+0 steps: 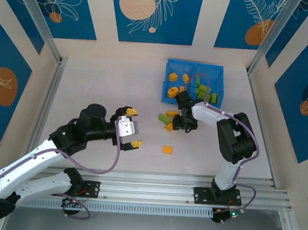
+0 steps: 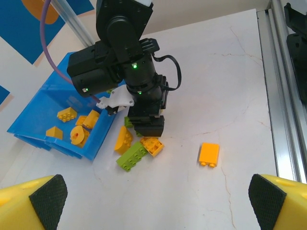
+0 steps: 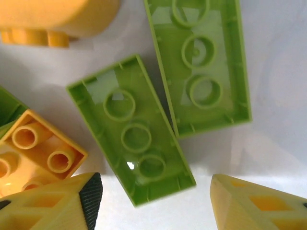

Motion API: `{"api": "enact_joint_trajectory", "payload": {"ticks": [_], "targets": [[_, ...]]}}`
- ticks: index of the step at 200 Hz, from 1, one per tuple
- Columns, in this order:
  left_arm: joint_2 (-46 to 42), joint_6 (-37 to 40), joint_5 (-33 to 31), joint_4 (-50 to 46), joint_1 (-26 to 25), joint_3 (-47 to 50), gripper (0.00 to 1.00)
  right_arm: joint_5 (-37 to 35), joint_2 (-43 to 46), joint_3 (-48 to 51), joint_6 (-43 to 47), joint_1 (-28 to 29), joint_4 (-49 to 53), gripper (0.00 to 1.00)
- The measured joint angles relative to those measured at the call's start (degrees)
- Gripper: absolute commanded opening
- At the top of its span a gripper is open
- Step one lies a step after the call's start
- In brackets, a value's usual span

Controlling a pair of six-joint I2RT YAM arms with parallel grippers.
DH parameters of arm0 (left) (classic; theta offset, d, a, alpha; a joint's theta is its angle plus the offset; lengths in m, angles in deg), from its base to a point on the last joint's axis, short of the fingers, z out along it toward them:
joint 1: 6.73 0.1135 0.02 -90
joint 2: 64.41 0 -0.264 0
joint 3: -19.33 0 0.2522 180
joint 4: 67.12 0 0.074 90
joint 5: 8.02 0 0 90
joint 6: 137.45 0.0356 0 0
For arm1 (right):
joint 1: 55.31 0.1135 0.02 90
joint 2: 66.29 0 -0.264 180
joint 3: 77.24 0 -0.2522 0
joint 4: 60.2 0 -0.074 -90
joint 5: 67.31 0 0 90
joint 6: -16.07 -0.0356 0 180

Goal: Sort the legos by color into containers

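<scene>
Yellow fingertips (image 3: 57, 203) of the right gripper (image 3: 153, 191) stand parted, apparently not touching, astride an upturned lime lego (image 3: 132, 129) just near of the blue tray (image 1: 170, 64). Well left, the left gripper (image 1: 133, 128) gapes wide, empty.

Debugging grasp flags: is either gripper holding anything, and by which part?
Nothing held. Left gripper open, empty. Right gripper open around one end of an upturned green brick, no contact visible.
</scene>
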Motion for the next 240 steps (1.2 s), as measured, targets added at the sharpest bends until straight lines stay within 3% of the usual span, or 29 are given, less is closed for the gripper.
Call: {"api": "enact_joint_trajectory", "payload": {"ticks": [62,113,168,210,240], "targets": [[0.0,-0.1,0.0,0.6,0.0,0.0,1.00,1.0,-2.6,-2.1,1.2,-0.6,-0.7,0.32],[-0.2,-0.2,0.0,1.7,0.0,1.0,1.00,3.5,2.1,0.3,1.0,0.2,-0.2,0.30],[0.4,-1.9,0.6,5.0,0.0,1.3,1.00,6.7,22.0,0.9,-1.1,0.5,1.7,0.31],[1.5,-6.8,1.3,8.7,0.0,1.5,1.00,6.4,27.0,-4.2,-4.5,-9.6,0.2,0.31],[2.1,-12.0,0.5,9.3,-0.1,1.5,1.00,5.2,18.5,-10.9,-4.8,-18.0,-1.4,0.31]]}}
